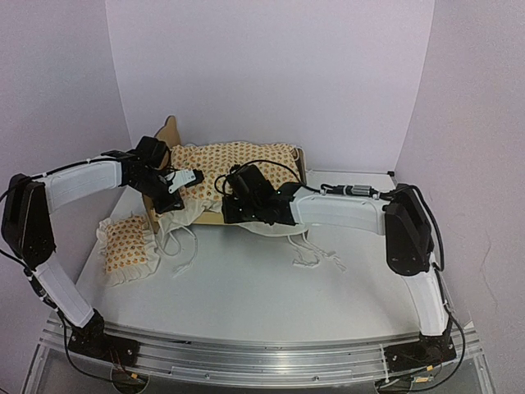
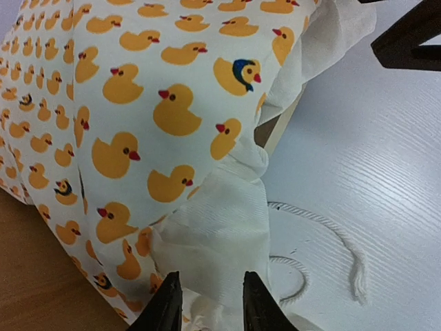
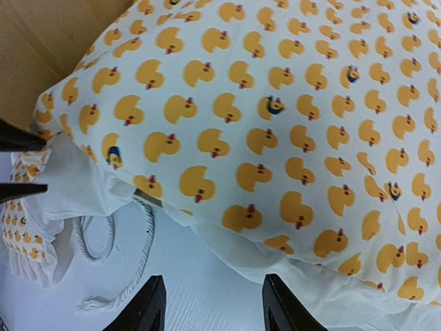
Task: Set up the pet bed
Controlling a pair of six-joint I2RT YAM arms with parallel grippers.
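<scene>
The pet bed's light-wood frame (image 1: 171,131) stands at the back left, headboard to the left. The cream duck-print bedding (image 1: 238,158) lies over it, its white ruffle hanging over the near side. The matching pillow (image 1: 127,245) lies on the table, left of the bed. My left gripper (image 1: 190,177) is at the bed's near left corner. Its fingers stand apart with the ruffle (image 2: 217,227) lying loosely between them, left gripper (image 2: 210,303). My right gripper (image 3: 215,303) is open at the near side, just short of the ruffle's edge (image 3: 275,241), over bare table.
White tie cords (image 1: 316,254) trail from the bedding onto the table in front of the bed, and more cords (image 1: 184,246) lie near the pillow. Purple walls close in the back and both sides. The two grippers are close together.
</scene>
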